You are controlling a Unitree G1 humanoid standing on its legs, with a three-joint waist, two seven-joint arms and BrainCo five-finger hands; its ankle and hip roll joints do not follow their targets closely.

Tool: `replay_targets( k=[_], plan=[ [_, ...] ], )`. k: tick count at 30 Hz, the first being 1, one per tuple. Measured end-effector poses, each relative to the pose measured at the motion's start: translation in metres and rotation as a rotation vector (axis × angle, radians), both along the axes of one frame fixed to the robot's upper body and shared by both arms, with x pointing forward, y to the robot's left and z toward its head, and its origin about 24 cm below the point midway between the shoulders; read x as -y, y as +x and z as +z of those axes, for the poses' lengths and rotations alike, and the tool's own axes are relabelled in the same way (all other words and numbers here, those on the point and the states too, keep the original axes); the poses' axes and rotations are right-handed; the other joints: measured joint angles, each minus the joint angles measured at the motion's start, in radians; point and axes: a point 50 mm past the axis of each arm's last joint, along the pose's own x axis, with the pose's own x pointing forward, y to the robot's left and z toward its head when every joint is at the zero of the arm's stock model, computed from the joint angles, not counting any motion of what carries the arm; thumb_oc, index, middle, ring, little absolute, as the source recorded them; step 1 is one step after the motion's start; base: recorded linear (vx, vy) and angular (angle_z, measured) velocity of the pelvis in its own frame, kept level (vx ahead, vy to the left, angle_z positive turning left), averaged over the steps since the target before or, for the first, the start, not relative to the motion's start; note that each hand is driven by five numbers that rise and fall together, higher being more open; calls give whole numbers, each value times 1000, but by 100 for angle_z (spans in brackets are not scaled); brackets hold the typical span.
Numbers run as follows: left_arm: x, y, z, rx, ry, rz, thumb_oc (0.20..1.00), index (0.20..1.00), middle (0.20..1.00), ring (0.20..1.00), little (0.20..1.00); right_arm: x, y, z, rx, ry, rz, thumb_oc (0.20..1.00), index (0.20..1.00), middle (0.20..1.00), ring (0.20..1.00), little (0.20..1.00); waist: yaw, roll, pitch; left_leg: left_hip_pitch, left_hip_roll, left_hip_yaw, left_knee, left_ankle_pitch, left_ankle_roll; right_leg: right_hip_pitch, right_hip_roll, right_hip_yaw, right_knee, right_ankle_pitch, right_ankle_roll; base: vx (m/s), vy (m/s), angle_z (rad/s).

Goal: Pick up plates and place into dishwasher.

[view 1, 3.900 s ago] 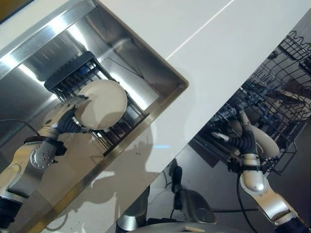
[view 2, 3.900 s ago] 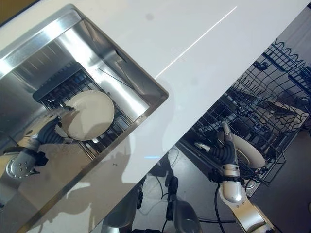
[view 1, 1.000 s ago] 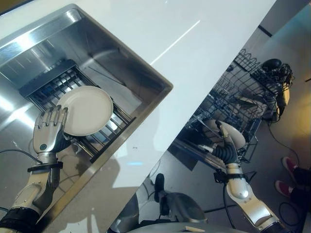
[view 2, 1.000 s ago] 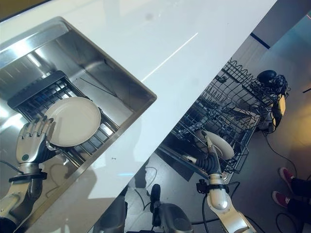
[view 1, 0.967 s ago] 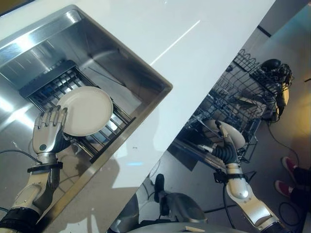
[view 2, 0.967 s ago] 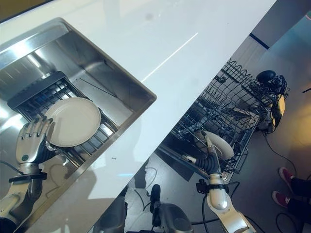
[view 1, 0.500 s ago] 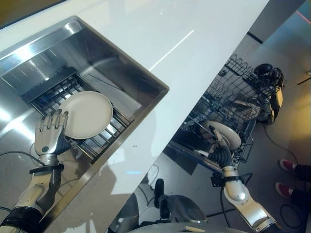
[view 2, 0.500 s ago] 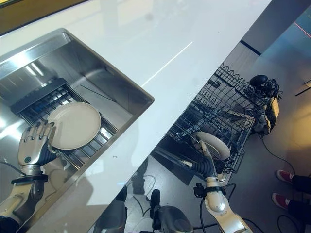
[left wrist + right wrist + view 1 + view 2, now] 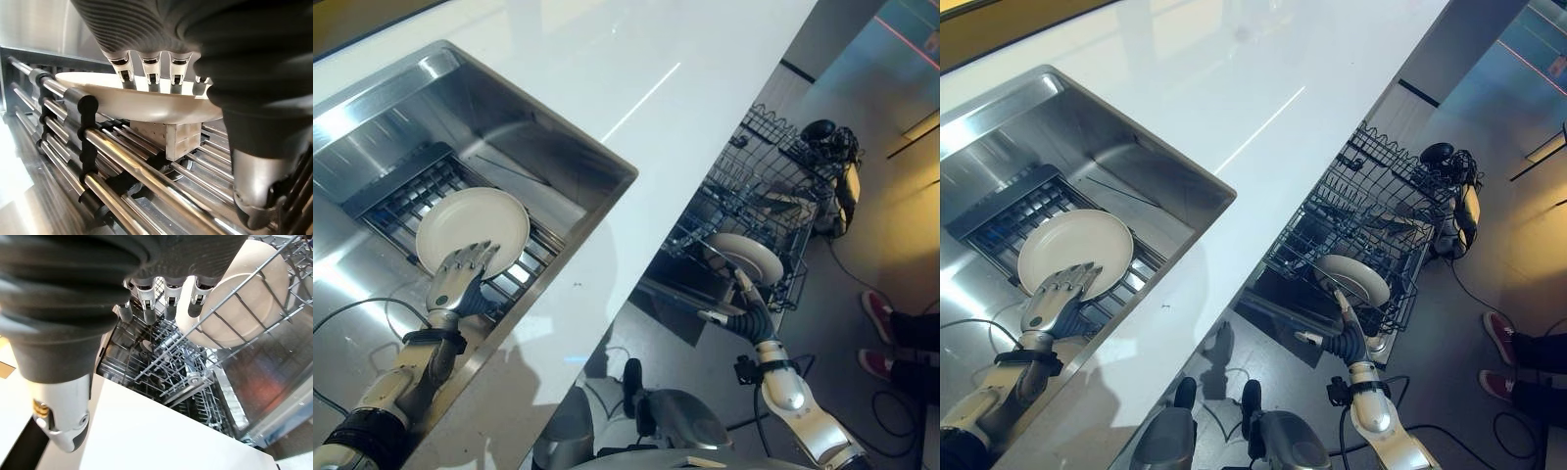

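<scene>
A cream plate (image 9: 473, 228) lies on the dark barred rack (image 9: 396, 196) inside the steel sink (image 9: 543, 137). My left hand (image 9: 460, 281) reaches over the plate's near rim with straight fingers; in the left wrist view the fingers (image 9: 149, 68) rest on top of the plate (image 9: 132, 105) and the thumb (image 9: 254, 196) hangs apart beside it. A second cream plate (image 9: 744, 257) stands on edge in the dishwasher rack (image 9: 764, 186). My right hand (image 9: 749, 311) is just below it, open, with its fingertips (image 9: 166, 298) by that plate's (image 9: 249, 298) edge.
The white counter (image 9: 685, 69) runs between the sink and the pulled-out wire dishwasher rack. A dark device with cables (image 9: 824, 137) lies on the floor beyond the rack. A person's red shoes (image 9: 876, 313) stand at the right edge.
The camera has shifted. My left hand has moved from the plate's side to its near rim, fingers now lying over it. My right hand sits at about the same height under the racked plate.
</scene>
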Motion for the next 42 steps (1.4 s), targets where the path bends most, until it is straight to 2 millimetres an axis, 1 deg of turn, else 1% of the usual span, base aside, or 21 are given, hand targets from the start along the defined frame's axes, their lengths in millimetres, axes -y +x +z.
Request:
replay_targets(
  k=[1,2,3,5,6,7,8,11,15,17,18,19,23,29,31,34,36,39,40,42],
  plan=[
    [-1,0,0,14,9,17,1000,1000,1000,1000,1000,0,0,-1,-4,-1,2,1000,1000,1000,1000,1000,1,0,0,-1,2,0,-1,0,0,-5,2,0,0,7,11,-8,-59,-6],
    [-2,0,0,22,18,28,959,959,959,959,959,0,0,-1,-5,-2,4,1000,1000,1000,1000,1000,1,0,0,-1,5,0,0,0,0,-9,4,0,0,15,19,-6,-61,-9],
    [-3,-1,0,30,30,39,645,645,645,645,645,0,0,-1,-6,-1,4,1000,1000,1000,1000,1000,1,1,1,-7,9,-1,0,0,1,-14,5,0,0,25,20,-18,-74,-7],
    [-4,0,1,57,53,57,410,410,410,410,410,0,0,-1,-6,2,4,1000,1000,1000,1000,1000,1,-2,2,-15,15,-2,6,1,1,-25,11,-1,0,41,20,-15,-68,-4],
    [-3,3,5,90,64,62,250,250,250,250,250,0,0,-1,-7,7,3,1000,1000,1000,1000,1000,1,-9,5,-18,15,-2,12,0,3,-29,12,-1,1,45,18,-2,-55,-3],
    [-3,7,10,127,70,67,200,200,200,200,200,-1,0,-1,-7,9,3,1000,1000,1000,1000,1000,2,-18,9,-18,14,-2,13,-1,4,-29,11,-2,2,45,18,-3,-53,-1],
    [-3,13,17,173,80,79,200,200,200,200,200,-3,1,-1,-4,17,3,1000,1000,1000,1000,1000,2,-29,14,-16,14,-2,15,-2,5,-28,12,-2,7,45,18,0,0,0],
    [-6,23,33,287,117,105,200,200,200,200,200,-11,4,1,9,54,2,1000,1000,1000,1000,1000,1,-74,29,-18,14,-2,27,-9,11,-30,12,-1,12,54,18,0,0,0],
    [-6,33,45,432,106,165,200,200,200,200,200,-18,5,-5,-11,74,0,1000,1000,1000,1000,1000,6,-85,23,-21,11,-2,65,-33,26,-26,10,0,28,61,10,30,17,2],
    [-8,35,49,480,99,200,200,200,200,200,200,-23,6,-6,-12,80,17,1000,1000,1000,1000,1000,6,-98,14,-20,10,-3,75,-35,26,-24,8,0,30,61,10,55,28,6],
    [-11,36,52,492,110,202,200,200,200,200,200,-28,6,-5,-9,95,23,1000,1000,1000,1000,1000,5,-109,6,-23,10,-7,75,-35,27,-26,8,0,30,61,10,57,33,6],
    [-12,37,54,495,113,205,200,200,200,200,200,-30,7,-5,-8,105,22,1000,1000,1000,1000,1000,4,-112,4,-24,10,-10,77,-35,26,-26,9,0,30,61,10,53,39,6],
    [-18,38,56,500,104,221,200,200,200,200,200,-33,12,-2,12,103,30,1000,1000,1000,1000,1000,1,-110,5,-16,7,-10,87,-38,23,-11,9,-1,28,60,10,46,57,-2],
    [-21,36,57,496,52,218,200,200,200,200,200,-32,10,-3,8,98,26,1000,1000,1000,1000,1000,-15,-103,9,-11,-6,-8,98,-45,23,3,-5,0,26,47,11,34,56,-2],
    [-23,33,54,491,18,225,200,200,200,200,200,-32,9,-3,7,92,25,1000,1000,1000,1000,1000,-21,-95,6,-8,-8,-7,98,-44,25,6,-6,0,25,45,10,6,52,-1],
    [-20,30,48,488,-29,209,200,200,200,200,200,-30,5,-6,-7,89,20,1000,1000,1000,1000,1000,-22,-72,-2,2,-12,-7,96,-42,26,15,-10,-1,25,37,4,-9,51,0],
    [-18,26,44,507,-72,197,200,200,200,200,200,-28,1,-7,-16,89,14,1000,1000,1000,1000,1000,-22,-50,-15,6,-16,-7,93,-42,26,21,-14,-2,24,28,1,-17,57,1],
    [-16,14,39,513,-133,163,200,200,200,200,200,-21,-2,-4,-7,86,-7,1000,1000,1000,1000,1000,-24,-23,-22,26,-30,-8,79,-40,25,36,-25,-5,22,4,-8,-36,63,-8],
    [-14,13,43,539,-161,146,200,200,200,200,200,-18,-3,-2,4,87,-19,1000,1000,1000,1000,1000,-24,-19,-23,30,-35,-9,76,-39,26,39,-29,-5,20,-4,-15,-57,54,-7],
    [-8,5,44,568,-238,104,200,200,200,200,200,-11,-9,1,10,70,-28,1000,1000,1000,1000,1000,-24,-2,-30,40,-45,-11,62,-35,26,45,-36,-6,19,-21,-27,-71,49,-5]
  ],
)
